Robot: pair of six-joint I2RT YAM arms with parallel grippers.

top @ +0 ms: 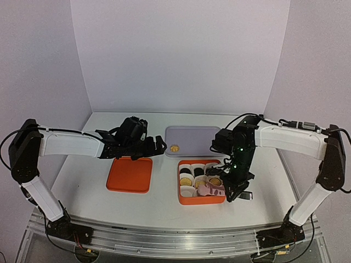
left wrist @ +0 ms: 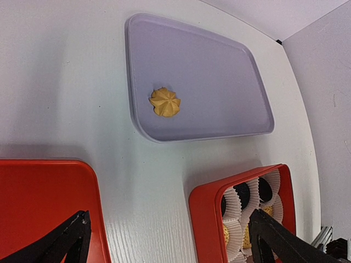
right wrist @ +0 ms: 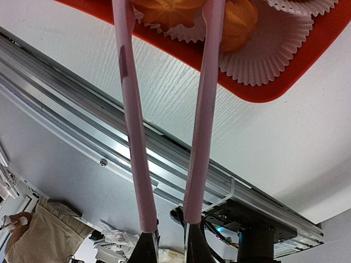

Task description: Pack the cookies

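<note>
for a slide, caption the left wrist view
A lone golden flower cookie on the lilac tray, red box of paper cups nearby

- No readable text, labels or numbers anywhere, tbh.
- Just plain surfaces on the lavender tray (left wrist: 219, 82), red box (left wrist: 200, 200) and red lid (left wrist: 44, 203).
- Way too blurry to read on the clutter (right wrist: 49, 235) below the table edge.

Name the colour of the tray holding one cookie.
Pale lavender; the tray shows best in the left wrist view.

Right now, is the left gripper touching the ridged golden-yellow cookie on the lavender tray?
Apart. Left wrist view: cookie lies alone on the tray, left gripper well short of it.
</note>
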